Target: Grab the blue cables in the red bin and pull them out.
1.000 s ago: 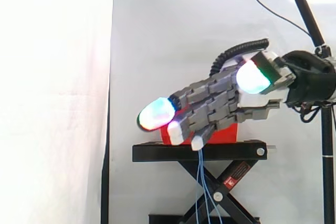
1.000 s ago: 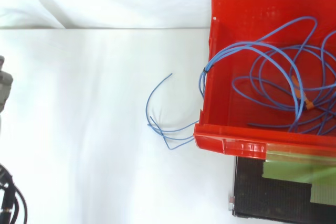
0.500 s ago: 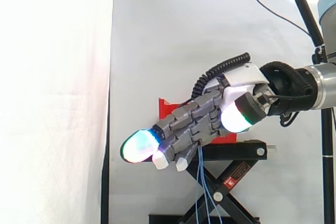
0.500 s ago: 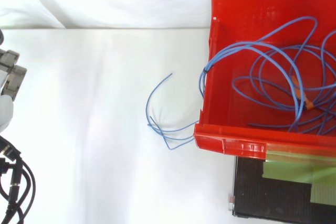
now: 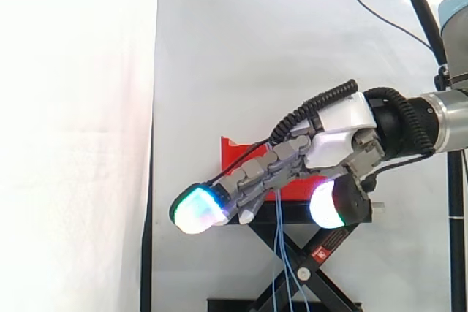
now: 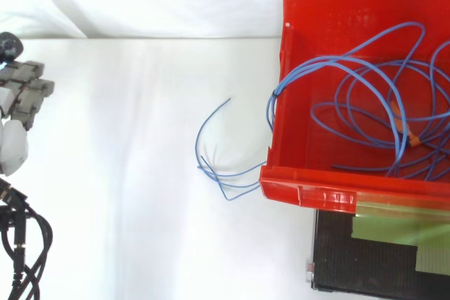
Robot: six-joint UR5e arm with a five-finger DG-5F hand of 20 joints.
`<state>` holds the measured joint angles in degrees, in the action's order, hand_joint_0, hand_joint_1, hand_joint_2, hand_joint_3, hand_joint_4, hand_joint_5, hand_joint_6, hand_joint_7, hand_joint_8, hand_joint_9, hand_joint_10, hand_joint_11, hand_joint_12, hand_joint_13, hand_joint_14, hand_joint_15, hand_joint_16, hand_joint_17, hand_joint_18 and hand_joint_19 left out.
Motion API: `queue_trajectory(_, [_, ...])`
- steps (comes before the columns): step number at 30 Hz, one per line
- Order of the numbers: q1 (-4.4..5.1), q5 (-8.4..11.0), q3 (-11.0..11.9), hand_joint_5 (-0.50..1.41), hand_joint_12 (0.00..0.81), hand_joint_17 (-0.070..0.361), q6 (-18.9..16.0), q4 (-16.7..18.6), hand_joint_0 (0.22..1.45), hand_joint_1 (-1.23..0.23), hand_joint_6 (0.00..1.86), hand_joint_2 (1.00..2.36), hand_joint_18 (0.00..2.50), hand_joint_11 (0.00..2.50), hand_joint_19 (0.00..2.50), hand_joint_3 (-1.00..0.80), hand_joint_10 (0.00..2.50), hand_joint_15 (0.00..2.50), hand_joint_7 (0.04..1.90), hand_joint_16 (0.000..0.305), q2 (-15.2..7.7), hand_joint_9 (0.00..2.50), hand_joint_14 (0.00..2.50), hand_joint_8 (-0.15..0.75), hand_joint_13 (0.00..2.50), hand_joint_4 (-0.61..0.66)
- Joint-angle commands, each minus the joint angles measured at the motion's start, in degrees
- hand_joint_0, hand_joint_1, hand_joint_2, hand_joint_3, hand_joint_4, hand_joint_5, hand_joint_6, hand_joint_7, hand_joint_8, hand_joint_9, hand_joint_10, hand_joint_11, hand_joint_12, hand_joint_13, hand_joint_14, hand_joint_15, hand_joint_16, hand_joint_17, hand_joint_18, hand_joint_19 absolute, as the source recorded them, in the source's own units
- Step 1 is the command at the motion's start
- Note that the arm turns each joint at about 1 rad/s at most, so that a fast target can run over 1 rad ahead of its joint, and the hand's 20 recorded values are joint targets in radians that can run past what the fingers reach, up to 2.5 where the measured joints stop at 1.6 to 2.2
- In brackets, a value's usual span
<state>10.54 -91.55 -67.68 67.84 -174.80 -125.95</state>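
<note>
step: reach-in, no grasp yet | hand (image 5: 285, 164) is hovering well apart from red bin (image 6: 309, 189), fingers (image 5: 248, 178) sitting straight, holding nothing | blue cables (image 6: 365, 96) are lying looped in bin, some ends trailing over its wall | next: needs moving over bin, curling round strands

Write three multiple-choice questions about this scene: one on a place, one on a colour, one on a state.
1. Where do most blue cables lie? A on the black stand; B in the red bin; C in the hand.
2. What colour is the tape on the stand? A green; B white; C orange.
3. How is the hand? A shut on cables; B shut on the bin; C open, holding nothing.
Answers: B, coils lie inside the bin; A, green strips cross the stand; C, its fingers are straight, away from the bin.
</note>
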Motion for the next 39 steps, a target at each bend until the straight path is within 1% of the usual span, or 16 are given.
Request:
queue_trajectory(1, [-0.17,-0.21,0.00,0.28,0.332,0.102,4.10,0.16,0.75,-0.65,0.01,1.00,0.23,0.22,0.63,-1.00,0.01,0.38,0.17,0.046,0.01,0.39,0.01,0.251,0.26,0.19])
queue_trajectory(3, [-0.25,-0.39,0.00,0.28,0.332,0.102,4.89,0.25,0.75,-0.65,0.01,1.00,0.23,0.22,0.63,-1.00,0.01,0.38,0.17,0.045,0.01,0.39,0.01,0.251,0.26,0.19])
queue_trajectory(4, [-0.43,-1.00,0.00,0.28,0.332,0.102,7.35,0.25,0.75,-0.65,0.01,1.00,0.23,0.22,0.63,-1.00,0.01,0.38,0.17,0.046,0.01,0.39,0.01,0.250,0.26,0.19])
queue_trajectory(14, [-0.52,-1.97,0.00,0.29,0.332,0.102,14.21,0.60,0.75,-0.65,0.01,1.00,0.23,0.22,0.63,-1.00,0.01,0.38,0.17,0.045,-0.08,0.39,0.01,0.251,0.26,0.19])
queue_trajectory(16, [-0.78,-2.06,0.00,0.29,0.332,0.102,19.22,0.60,0.75,-0.65,0.01,1.00,0.23,0.22,0.63,-1.00,0.01,0.38,0.17,0.045,-0.08,0.39,0.01,0.252,0.26,0.19])
queue_trajectory(18, [-0.87,-2.32,0.00,0.29,0.332,0.102,21.41,0.25,0.75,-0.65,0.01,1.00,0.23,0.22,0.64,-1.00,0.01,0.38,0.17,0.045,0.01,0.39,0.01,0.251,0.26,0.19])
queue_trajectory(22, [-1.75,-5.31,0.00,0.29,0.332,0.102,21.50,-0.45,0.75,-0.65,0.01,1.00,0.23,0.22,0.64,-1.00,0.01,0.38,0.17,0.045,0.01,0.39,0.01,0.251,0.26,0.19])
queue_trajectory(23, [-2.01,-7.06,0.00,0.29,0.332,0.102,20.80,-0.19,0.75,-0.65,0.01,1.00,0.23,0.22,0.64,-1.00,0.01,0.38,0.17,0.045,0.01,0.39,0.01,0.250,0.26,0.19])
queue_trajectory(26, [-2.54,-9.09,0.97,0.29,0.332,0.102,19.66,2.10,0.75,-0.65,0.01,1.00,0.23,0.22,0.63,-1.00,0.01,0.38,0.17,0.045,0.01,0.39,0.01,0.251,0.26,0.19])
queue_trajectory(29, [-2.72,-9.26,1.85,0.29,0.331,0.102,19.57,3.59,0.75,-0.65,0.01,1.00,0.23,0.23,0.63,-1.00,0.01,0.38,0.17,0.045,0.01,0.39,0.01,0.251,0.26,0.19])
queue_trajectory(33, [-2.72,-8.47,2.46,0.28,0.331,0.102,19.66,0.60,0.75,-0.65,0.01,1.00,0.23,0.22,0.64,-1.00,0.01,0.38,0.17,0.045,-0.08,0.39,0.01,0.251,0.26,0.19])
queue_trajectory(34, [-2.63,-8.38,2.90,0.28,0.332,0.102,19.74,-0.10,0.75,-0.65,0.01,1.00,0.23,0.22,0.64,-1.00,0.01,0.38,0.17,0.045,-0.17,0.39,0.01,0.250,0.26,0.19])
queue_trajectory(36, [-2.63,-8.47,5.80,0.28,0.332,0.102,20.36,-2.74,0.75,-0.65,0.01,1.00,0.23,0.22,0.64,-1.00,0.01,0.38,0.17,0.046,-1.75,0.39,0.01,0.250,0.26,0.19])
queue_trajectory(37, [-2.72,-8.82,9.76,0.28,0.332,0.102,20.98,-6.69,0.75,-0.65,0.01,1.00,0.23,0.22,0.63,-1.00,0.01,0.38,0.17,0.046,-4.12,0.39,0.01,0.251,0.26,0.19])
queue_trajectory(38, [-2.80,-9.09,11.34,0.28,0.332,0.102,21.24,-8.19,0.75,-0.65,0.01,1.00,0.23,0.22,0.63,-1.00,0.01,0.38,0.17,0.046,-5.18,0.39,0.01,0.250,0.26,0.19])
queue_trajectory(39, [-2.80,-9.53,14.15,0.28,0.332,0.102,21.68,-10.47,0.75,-0.65,0.01,1.00,0.23,0.21,0.63,-1.00,0.01,0.38,0.17,0.046,-6.85,0.39,0.01,0.252,0.26,0.19])
